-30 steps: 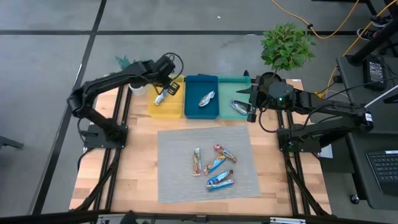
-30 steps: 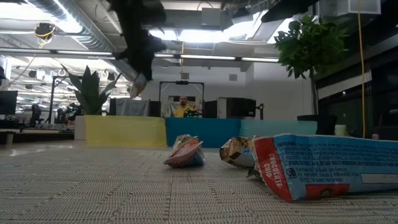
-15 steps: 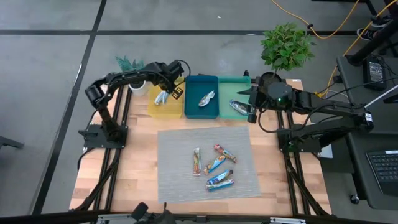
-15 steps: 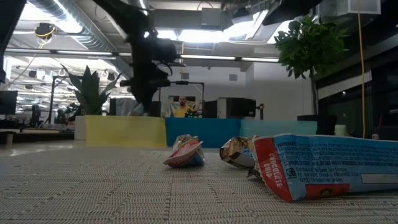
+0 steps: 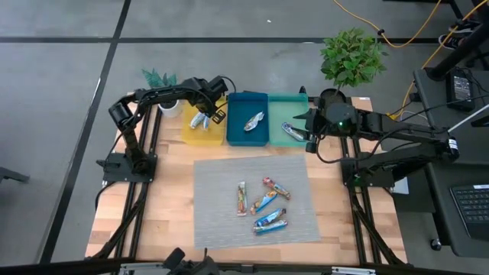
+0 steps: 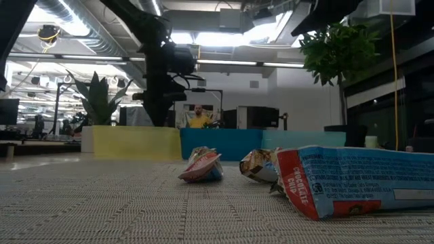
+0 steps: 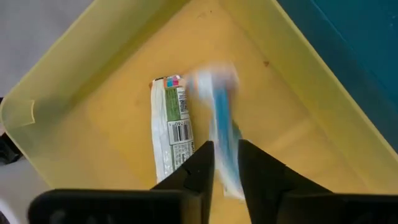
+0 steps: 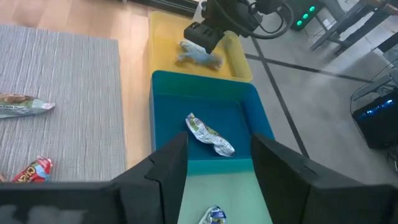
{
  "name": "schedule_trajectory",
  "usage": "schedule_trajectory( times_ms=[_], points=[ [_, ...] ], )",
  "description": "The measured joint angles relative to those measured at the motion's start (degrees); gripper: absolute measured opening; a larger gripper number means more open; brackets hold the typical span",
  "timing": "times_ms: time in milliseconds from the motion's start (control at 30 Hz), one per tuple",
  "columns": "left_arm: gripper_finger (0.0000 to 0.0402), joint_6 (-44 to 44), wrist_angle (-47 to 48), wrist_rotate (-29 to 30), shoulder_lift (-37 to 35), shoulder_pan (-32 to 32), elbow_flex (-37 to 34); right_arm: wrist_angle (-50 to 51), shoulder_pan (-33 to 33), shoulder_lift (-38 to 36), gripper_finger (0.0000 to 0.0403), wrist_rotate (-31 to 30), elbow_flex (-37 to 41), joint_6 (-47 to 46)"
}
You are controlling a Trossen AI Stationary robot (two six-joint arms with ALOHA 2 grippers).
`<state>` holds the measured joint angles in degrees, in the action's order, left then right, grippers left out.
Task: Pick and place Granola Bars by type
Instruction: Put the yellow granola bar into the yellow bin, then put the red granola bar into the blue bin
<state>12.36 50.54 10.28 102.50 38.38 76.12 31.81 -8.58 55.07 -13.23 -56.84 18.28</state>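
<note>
My left gripper [image 5: 205, 118] reaches down into the yellow tray [image 5: 191, 136], its fingers [image 7: 202, 167] a narrow gap apart. A blurred blue granola bar [image 7: 221, 118] stands in that gap, beside a white-and-green bar [image 7: 169, 127] lying flat on the tray floor. My right gripper [image 8: 217, 158] hovers open and holds nothing, over the near end of the teal tray [image 5: 289, 101]. A silver bar [image 8: 210, 138] lies in the blue tray [image 5: 246, 103]. Another bar [image 5: 292, 131] lies in the teal tray. Several bars [image 5: 265, 202] lie on the grey mat [image 5: 221, 221]. My left gripper comes from above, pointing steeply down, with the blue bar's near end [image 7: 227, 177] between its finger ends. The bar runs on from there toward the tray floor. It shows blurred while the tray is sharp, and I cannot tell whether the fingers touch it.
The three trays stand side by side along the mat's far edge. A small potted plant [image 5: 160, 80] stands left of the yellow tray and a bigger one [image 5: 351, 57] behind the right arm. A person [image 6: 198, 116] shows far behind the table.
My left gripper has gone down with the blue bar from above the yellow tray into it and has tipped to point more steeply down. In the low view its fingers have sunk behind the tray's wall.
</note>
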Motion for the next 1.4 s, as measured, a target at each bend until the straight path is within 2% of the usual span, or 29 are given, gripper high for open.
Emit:
schedule_trajectory(
  times_ms=[133, 367, 533, 767, 933, 1067, 1233, 1400],
  points=[
    [0.0098, -0.47, 0.02, 0.02, 0.0, -0.45, 0.0, 0.0, 0.0, 0.0, 0.0178, 0.46, 0.0, 0.05],
    [0.0144, -0.88, 0.1, 0.34, -3.52, -2.03, 0.0, 1.12, 0.0, 0.0, 0.0178, 6.47, 0.0, 1.94],
    [0.0156, 2.61, 0.11, 0.55, -9.37, -4.8, 0.0, 2.26, 0.02, 0.0, 0.0178, 13.37, 0.0, 7.38],
    [0.0157, 9.1, -1.54, 2.27, -19.9, -13.15, 0.0, 2.32, 0.0, 0.02, 0.0178, 14.73, 0.0, 9.04],
    [0.0154, 11.29, -4.2, 6.95, -26.51, -21.8, 0.0, 2.32, 0.0, 0.04, 0.0178, 14.97, 0.0, 10.76],
    [0.0151, 11.95, -4.07, 13.53, -30.93, -28.46, 0.0, 2.29, 0.04, 0.04, 0.0178, 14.99, 0.0, 10.53],
    [0.0152, 11.96, -3.87, 22.02, -36.19, -35.35, 0.0, 2.4, 0.83, 0.04, 0.0178, 15.92, 0.0, 3.23],
    [0.0149, 12.49, -3.35, 27.87, -39.68, -41.44, 0.0, 5.51, 4.61, 0.81, 0.0178, 17.25, 0.0, 1.2]
  ],
)
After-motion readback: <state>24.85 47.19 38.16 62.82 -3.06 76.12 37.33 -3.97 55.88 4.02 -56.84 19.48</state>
